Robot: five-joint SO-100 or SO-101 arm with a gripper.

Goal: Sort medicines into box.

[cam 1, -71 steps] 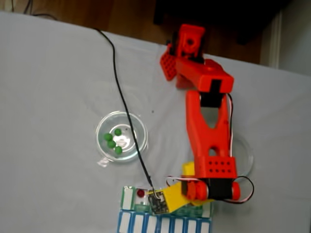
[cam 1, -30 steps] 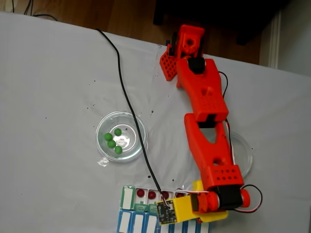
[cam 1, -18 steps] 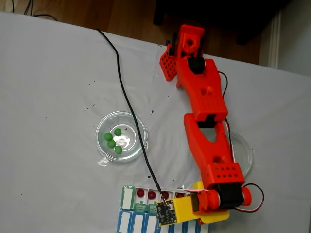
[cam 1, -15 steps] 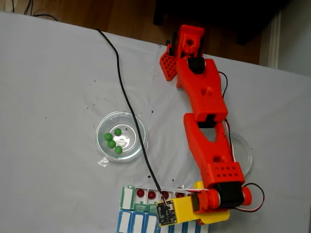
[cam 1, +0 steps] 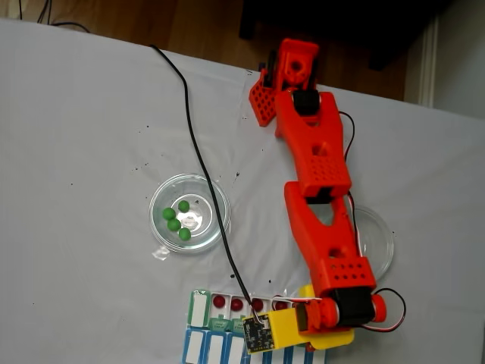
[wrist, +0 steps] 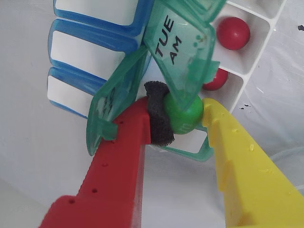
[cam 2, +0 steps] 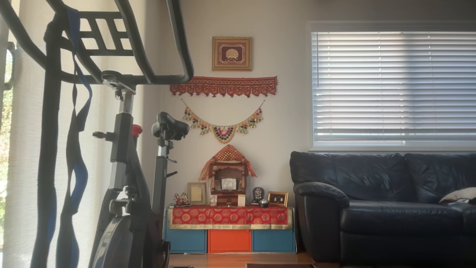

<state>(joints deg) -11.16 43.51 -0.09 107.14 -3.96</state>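
So the gripper was clamped down on one green pill, pinched between the black foam pad on the red finger and the yellow finger, jaws only as far apart as the pill itself. It hung right over the pill box, just under the open green lid marked TUE AM. In the wrist view two red pills sat in the white compartments beside it, and the blue lids of the other row were shut. From the fixed view the arm reached down to the box at the bottom edge of the table, with red pills showing in the open row, and four more green pills waiting in the glass dish. Looked to me like the drop-off step for this green one. Next it probably needed to line the pill up over an open compartment, clear of that lid, then ease the jaws apart. Tricky bit, I reckon: the lid was crowding the fingers, and the foam might cling to the pill. Which compartment it sat over, I couldn't tell.
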